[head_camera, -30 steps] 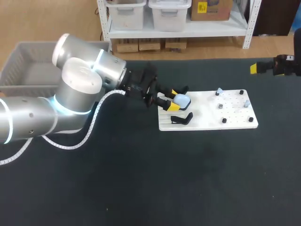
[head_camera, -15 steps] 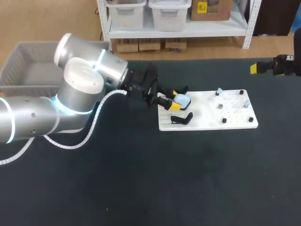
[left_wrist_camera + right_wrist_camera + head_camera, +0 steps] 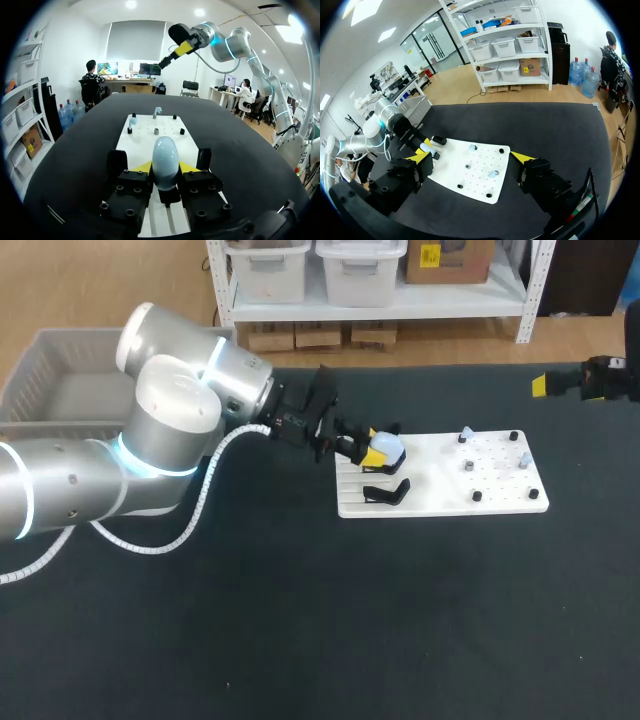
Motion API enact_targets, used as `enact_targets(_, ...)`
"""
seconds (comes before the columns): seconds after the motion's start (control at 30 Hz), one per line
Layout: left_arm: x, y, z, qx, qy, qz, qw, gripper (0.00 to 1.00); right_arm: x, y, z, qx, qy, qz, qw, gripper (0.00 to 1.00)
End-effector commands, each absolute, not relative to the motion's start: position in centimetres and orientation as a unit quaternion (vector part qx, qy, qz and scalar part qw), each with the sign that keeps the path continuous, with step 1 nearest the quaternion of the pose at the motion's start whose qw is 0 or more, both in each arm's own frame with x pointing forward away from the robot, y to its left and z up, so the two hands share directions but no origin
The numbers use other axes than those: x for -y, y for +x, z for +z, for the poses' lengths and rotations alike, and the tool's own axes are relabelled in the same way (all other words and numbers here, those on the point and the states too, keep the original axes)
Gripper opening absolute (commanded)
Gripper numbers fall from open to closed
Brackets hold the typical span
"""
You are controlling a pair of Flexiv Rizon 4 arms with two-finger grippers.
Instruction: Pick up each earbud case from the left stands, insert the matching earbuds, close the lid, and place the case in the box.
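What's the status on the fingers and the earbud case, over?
Left gripper shut on pale blue earbud case, at white board. Right gripper, fingers open, clear of board. Nothing in the way.

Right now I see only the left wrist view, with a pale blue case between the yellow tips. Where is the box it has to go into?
Observer: The head view shows a grey box at the far left, behind the left arm. It is on the opposite side of that arm from the white board and the earbud case.
Operator: Is the right end effector free?
Observer: Yes. The right wrist view shows it open, its fingers wide apart with nothing held between them.
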State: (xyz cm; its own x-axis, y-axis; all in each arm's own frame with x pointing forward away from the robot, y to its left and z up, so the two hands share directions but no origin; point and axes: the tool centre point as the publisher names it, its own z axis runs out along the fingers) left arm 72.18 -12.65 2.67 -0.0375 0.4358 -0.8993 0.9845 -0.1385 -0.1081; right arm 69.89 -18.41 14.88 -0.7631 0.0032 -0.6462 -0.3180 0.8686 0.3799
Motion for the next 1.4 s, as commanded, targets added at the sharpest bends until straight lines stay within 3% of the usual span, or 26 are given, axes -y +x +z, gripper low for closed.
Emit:
enact_targets(0.03,10.8,70.8,4.7,-0.571,0.600,-0.436,0.352,0.00,18.4,69.9,14.9,-0.907,-0.087,0.241,0.333,1.00)
enact_targets(0.23,9.4,69.8,8.8,-0.548,0.569,-0.457,0.409,0.00,18.4,69.9,14.9,-0.907,-0.087,0.241,0.333,1.00)
enact_targets(0.57,10.4,68.6,13.0,-0.506,0.559,-0.478,0.450,0.00,18.4,69.9,14.9,-0.907,-0.087,0.241,0.333,1.00)
enact_targets(1.4,11.7,67.3,13.0,-0.486,0.559,-0.506,0.440,0.00,18.4,69.9,14.9,-0.907,-0.087,0.241,0.333,1.00)
